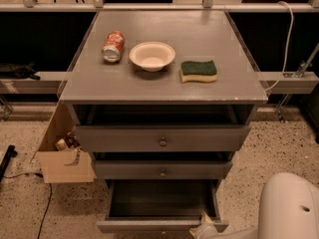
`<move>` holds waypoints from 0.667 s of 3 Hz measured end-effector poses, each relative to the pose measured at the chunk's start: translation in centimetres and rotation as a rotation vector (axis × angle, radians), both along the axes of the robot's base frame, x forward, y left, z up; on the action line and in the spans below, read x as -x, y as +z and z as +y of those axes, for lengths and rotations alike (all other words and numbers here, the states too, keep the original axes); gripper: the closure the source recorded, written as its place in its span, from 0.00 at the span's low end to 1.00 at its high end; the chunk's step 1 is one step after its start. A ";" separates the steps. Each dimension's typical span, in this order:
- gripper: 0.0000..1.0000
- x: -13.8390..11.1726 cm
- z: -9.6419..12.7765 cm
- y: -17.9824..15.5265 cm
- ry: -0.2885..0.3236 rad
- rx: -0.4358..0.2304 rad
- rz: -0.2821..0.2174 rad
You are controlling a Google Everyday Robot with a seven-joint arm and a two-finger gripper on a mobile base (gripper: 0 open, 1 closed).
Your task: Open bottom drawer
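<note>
Fingers point(203, 229) sit low at the right front corner of the bottom drawer point(149, 226) — apart or together, I cannot tell. It is already pulled well out below the desk point(164, 86). An off-centre pull there could skew it and jam it — or drag it off its runners.
</note>
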State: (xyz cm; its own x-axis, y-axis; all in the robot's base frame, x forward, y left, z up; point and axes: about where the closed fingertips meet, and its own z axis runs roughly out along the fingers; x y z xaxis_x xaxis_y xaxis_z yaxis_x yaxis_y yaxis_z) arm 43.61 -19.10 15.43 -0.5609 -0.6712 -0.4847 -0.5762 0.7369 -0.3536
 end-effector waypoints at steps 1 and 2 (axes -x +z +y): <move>0.74 0.0 0.0 0.0 0.000 0.000 0.000; 0.51 0.0 0.0 0.0 0.000 0.000 0.000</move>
